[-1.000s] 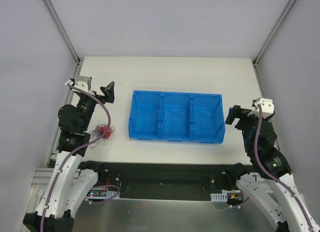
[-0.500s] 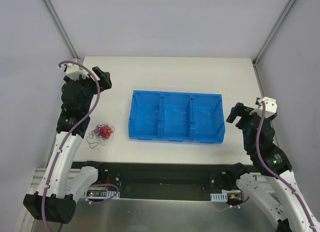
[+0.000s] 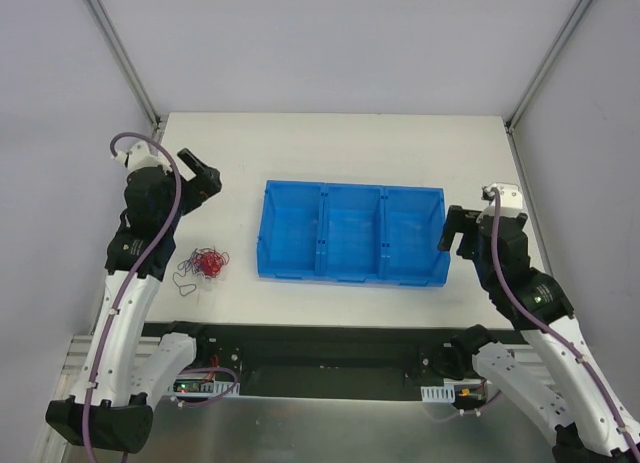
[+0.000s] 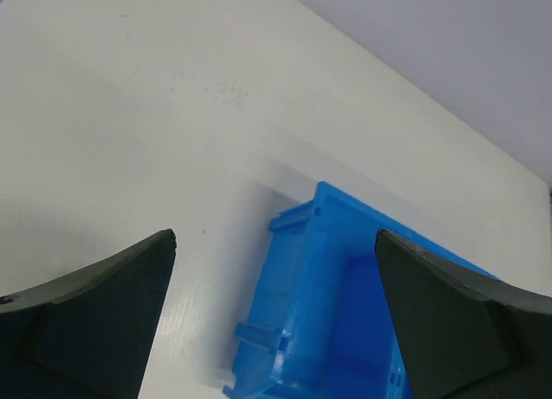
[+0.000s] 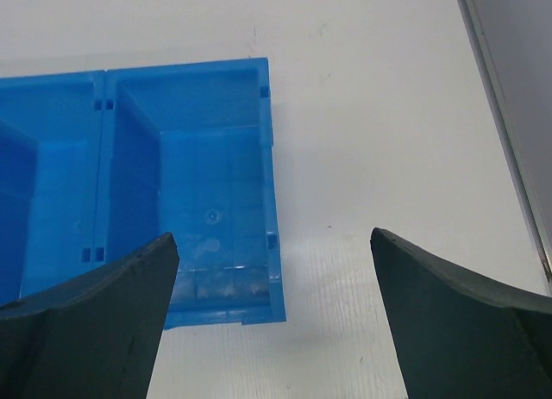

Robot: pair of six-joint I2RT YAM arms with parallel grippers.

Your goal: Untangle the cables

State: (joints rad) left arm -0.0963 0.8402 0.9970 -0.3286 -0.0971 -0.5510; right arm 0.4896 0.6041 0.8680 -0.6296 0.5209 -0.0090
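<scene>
The cables (image 3: 203,265) lie as a small clump of thin red, white and dark wires on the white table, left of the blue bin. My left gripper (image 3: 203,178) hangs open above the table, behind and apart from the clump, facing the bin. In the left wrist view my left gripper (image 4: 274,240) holds nothing and the cables are out of view. My right gripper (image 3: 452,229) is open by the bin's right end. In the right wrist view my right gripper (image 5: 274,240) is empty too.
A blue three-compartment bin (image 3: 352,273) stands mid-table; its left end (image 4: 285,330) and its right compartment (image 5: 194,270) show in the wrist views, with nothing inside. A metal frame rail (image 5: 500,115) runs along the table's right edge.
My left arm has come down and turned, clear of the cable clump, which now lies uncovered. My right gripper has shifted left toward the bin's right end. Both grippers stayed open.
</scene>
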